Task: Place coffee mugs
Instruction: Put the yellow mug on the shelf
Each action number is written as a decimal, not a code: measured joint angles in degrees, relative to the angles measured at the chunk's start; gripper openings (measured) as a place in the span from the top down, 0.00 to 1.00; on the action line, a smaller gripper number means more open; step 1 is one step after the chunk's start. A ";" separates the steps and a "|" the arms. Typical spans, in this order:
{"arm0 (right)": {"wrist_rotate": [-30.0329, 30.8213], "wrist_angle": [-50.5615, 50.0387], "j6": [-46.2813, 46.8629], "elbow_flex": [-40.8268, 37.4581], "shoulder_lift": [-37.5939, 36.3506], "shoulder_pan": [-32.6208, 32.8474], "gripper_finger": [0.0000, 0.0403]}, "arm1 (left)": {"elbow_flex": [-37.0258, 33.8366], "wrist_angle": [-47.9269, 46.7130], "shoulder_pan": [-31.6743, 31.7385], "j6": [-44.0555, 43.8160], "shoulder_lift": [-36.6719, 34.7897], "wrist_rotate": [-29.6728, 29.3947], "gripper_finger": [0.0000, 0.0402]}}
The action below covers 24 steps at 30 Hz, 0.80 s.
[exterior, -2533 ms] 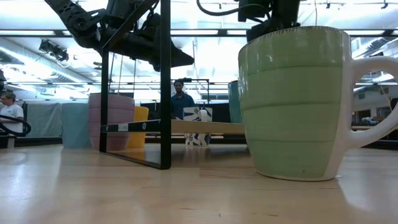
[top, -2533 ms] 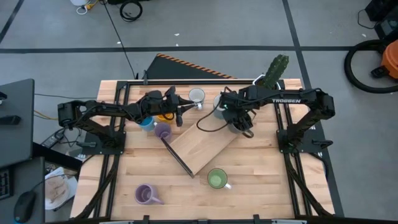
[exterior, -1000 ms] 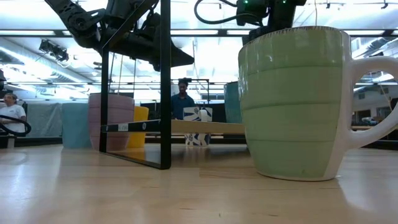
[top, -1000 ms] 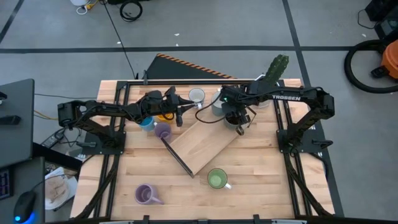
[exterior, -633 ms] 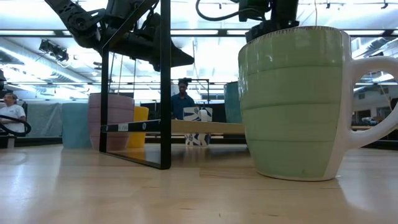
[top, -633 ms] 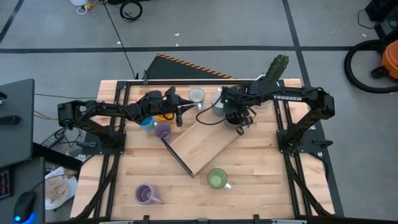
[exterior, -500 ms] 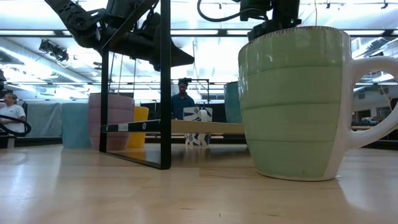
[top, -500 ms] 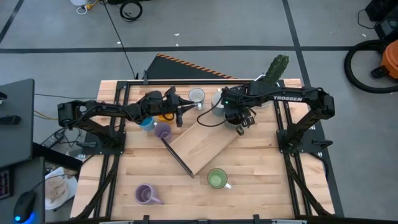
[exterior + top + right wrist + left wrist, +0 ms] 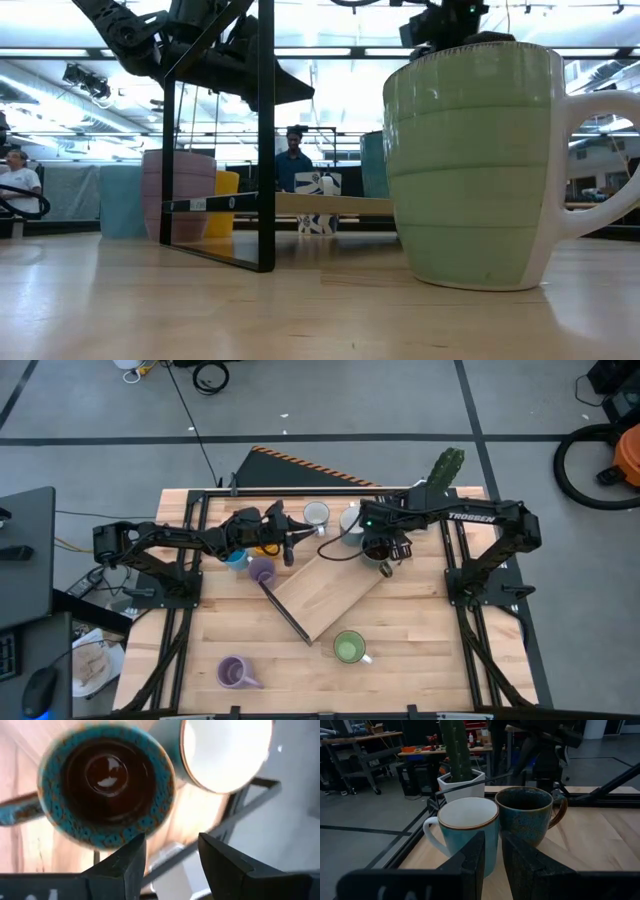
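Note:
A dark brown mug with a speckled teal rim (image 9: 107, 780) stands upright on its base beside a pale mug (image 9: 225, 750), at the far middle of the table. My right gripper (image 9: 170, 845) hovers open above the dark mug (image 9: 527, 812), pointing steeply down, with nothing between its fingers. My left gripper (image 9: 492, 842) is level and faces both mugs from the table's left. Its fingers are a narrow gap apart and hold nothing. Another white mug (image 9: 316, 513) stands by the far rail. Blue (image 9: 236, 558), orange (image 9: 266, 546) and lilac (image 9: 262, 570) mugs cluster under the left arm.
A tilted wooden board (image 9: 330, 588) in a black frame lies across the table's middle. A green mug (image 9: 348, 648) stands near its front corner and a second lilac mug (image 9: 232, 672) at the near left. A white pot with a cactus (image 9: 440, 475) stands at the far right.
My right gripper has risen straight off the dark brown mug and rolled a little. Its fingers have moved further apart. The mug stays standing where it was. My left arm has kept still.

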 joint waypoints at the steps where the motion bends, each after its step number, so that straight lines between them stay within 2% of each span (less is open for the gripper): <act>1: 0.71 -0.13 0.47 0.00 -0.38 0.53 0.54 | 0.00 -0.03 0.00 0.02 0.00 0.00 0.82; 7: 3.41 -0.74 5.48 0.00 -3.41 4.71 0.54 | 0.00 -0.29 0.00 0.46 0.02 0.00 0.82; 13: 3.03 0.51 13.87 -1.23 -7.96 7.61 0.54 | 0.00 -0.52 0.00 0.48 0.02 0.00 0.82; 16: 3.36 3.66 18.76 -4.65 -10.74 9.97 0.54 | 0.00 -0.51 0.01 0.66 0.02 -0.01 0.82; 24: 10.19 15.30 27.27 -17.24 -19.34 18.78 0.54 | 0.00 0.40 0.02 1.86 0.09 -1.13 0.82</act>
